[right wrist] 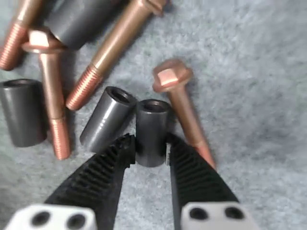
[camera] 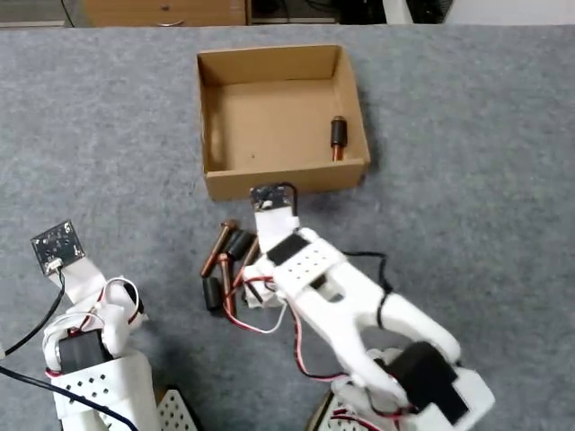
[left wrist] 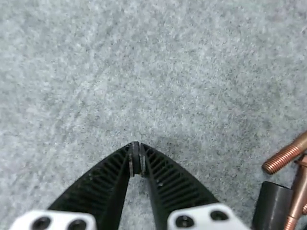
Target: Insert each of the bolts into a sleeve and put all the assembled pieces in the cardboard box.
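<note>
Surface: grey felt mat [camera: 467, 135], short-napped and matted.

Cardboard box [camera: 287, 177]: open-topped, plain brown corrugated walls. One assembled piece [camera: 338, 135] lies inside against the wall on the robot's right. Its long axis runs from the far wall to the near wall, with the dark sleeve part farther off and the copper end toward the arms.

Loose pile [camera: 225, 256]: lies on the mat between the box and the arms, and holds copper-coloured bolts and dark smooth cylinders.

The right wrist view adds detail that the high view lacks. The right gripper [right wrist: 149, 141], with black ribbed fingers, is part open, with a finger on either side of a sleeve [right wrist: 152, 125]. The sleeve lies flat, its open bore pointing away from the wrist. A second sleeve [right wrist: 106, 120] lies just beside it, angled. On the other side a hex-flange bolt [right wrist: 178, 103] lies with its head away from the wrist and its threads running under a finger.

In the left wrist view the left gripper [left wrist: 136, 155] is closed tip to tip with nothing in it, over bare mat. A threaded bolt end [left wrist: 285, 159] shows at the edge.
</note>
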{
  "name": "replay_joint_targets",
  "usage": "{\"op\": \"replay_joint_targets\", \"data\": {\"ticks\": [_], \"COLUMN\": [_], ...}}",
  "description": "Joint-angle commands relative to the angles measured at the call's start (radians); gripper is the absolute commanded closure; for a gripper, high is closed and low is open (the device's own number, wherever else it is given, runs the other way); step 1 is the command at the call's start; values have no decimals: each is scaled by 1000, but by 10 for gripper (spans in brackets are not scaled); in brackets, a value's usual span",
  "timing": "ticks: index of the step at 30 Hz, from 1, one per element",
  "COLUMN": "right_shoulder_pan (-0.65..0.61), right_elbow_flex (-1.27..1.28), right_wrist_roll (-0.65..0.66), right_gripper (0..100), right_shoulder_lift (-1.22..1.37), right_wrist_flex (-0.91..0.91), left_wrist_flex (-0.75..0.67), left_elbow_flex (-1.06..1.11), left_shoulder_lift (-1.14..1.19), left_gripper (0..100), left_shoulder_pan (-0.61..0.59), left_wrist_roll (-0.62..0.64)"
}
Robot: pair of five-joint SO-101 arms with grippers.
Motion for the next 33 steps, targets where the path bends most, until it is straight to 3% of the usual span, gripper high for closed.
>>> {"op": "replay_joint_targets", "data": {"ticks": [1,10,14,22,27,33], "right_shoulder_pan": [-19,-16,-16,-15,2,150], "right_elbow_flex": [-56,-133,-133,-147,-259,-440], "right_wrist_roll": [-31,-44,-41,-37,-25,80], "right_gripper": [895,898,998,997,997,997], "right_shoulder_lift": [87,217,217,216,193,117], "right_wrist_flex": [-11,-6,-6,-2,141,308], "left_wrist_flex": [-18,-17,-17,-18,-2,83], "left_elbow_flex": [-3,-3,-3,-11,-31,-173], "left_shoulder_lift": [-8,-8,-8,-8,-1,1], "left_gripper": [982,982,982,982,982,982], "left_shoulder_pan": [-6,-6,-8,-8,-8,-6], "left_wrist_roll": [9,9,9,9,6,5]}}
